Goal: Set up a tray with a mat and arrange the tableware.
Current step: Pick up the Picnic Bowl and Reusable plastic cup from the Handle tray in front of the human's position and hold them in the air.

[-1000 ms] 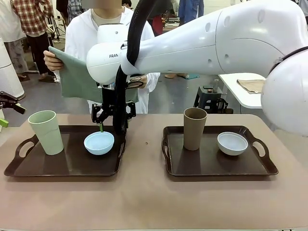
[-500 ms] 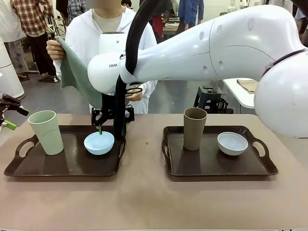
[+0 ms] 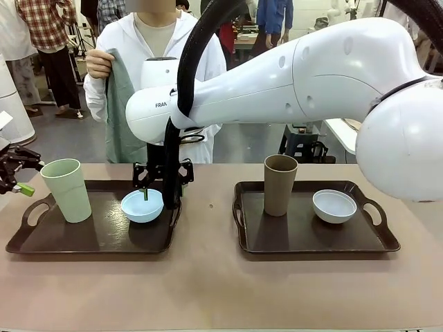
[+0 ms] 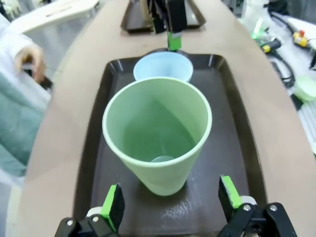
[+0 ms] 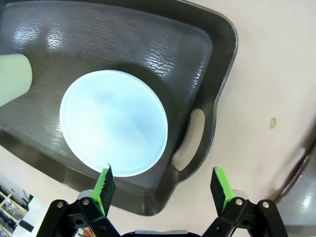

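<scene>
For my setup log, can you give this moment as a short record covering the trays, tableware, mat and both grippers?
left tray: green cup and blue bowl on it
right tray: brown cup and white bowl on it
mat: green, hanging from the person's hand at the far side
trays lined: neither yet
left gripper: open, facing the green cup, apart from it
right gripper: open, low over the blue bowl's edge, holding nothing
</scene>
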Robot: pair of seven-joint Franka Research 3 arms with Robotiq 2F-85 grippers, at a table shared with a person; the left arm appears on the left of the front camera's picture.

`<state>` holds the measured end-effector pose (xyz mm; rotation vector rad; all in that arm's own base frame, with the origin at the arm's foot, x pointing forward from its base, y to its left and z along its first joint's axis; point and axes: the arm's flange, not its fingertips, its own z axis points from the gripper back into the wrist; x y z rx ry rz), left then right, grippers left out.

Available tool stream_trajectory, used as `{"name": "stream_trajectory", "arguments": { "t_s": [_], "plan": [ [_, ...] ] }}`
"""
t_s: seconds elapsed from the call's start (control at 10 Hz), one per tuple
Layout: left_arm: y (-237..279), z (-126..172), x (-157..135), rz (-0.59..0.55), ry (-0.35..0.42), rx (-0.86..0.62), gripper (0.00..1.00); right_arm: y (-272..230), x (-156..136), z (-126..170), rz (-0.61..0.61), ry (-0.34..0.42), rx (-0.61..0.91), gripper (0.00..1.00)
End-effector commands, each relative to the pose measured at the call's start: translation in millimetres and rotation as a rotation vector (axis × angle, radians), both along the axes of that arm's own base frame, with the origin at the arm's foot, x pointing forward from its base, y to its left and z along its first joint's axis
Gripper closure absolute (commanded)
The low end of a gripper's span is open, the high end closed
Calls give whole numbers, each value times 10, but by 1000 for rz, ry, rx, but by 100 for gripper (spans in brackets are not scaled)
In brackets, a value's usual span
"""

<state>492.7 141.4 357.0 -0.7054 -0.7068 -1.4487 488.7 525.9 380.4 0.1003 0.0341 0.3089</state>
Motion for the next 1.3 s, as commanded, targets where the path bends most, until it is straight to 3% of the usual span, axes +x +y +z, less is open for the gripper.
{"name": "stream_trajectory", "arguments": {
  "t_s": [0.0, 0.7, 1.2],
  "plan": [
    [5, -64, 2, -30, 11, -12, 0, -6, -26, -25, -26, 17, 28, 0],
    [-173, -189, 37, -72, 38, -54, 0, 78, 11, -122, 2, 67, 72, 0],
    [-367, -268, 31, -102, 58, -69, 0, 77, 63, -197, -92, -24, 38, 0]
  ]
}}
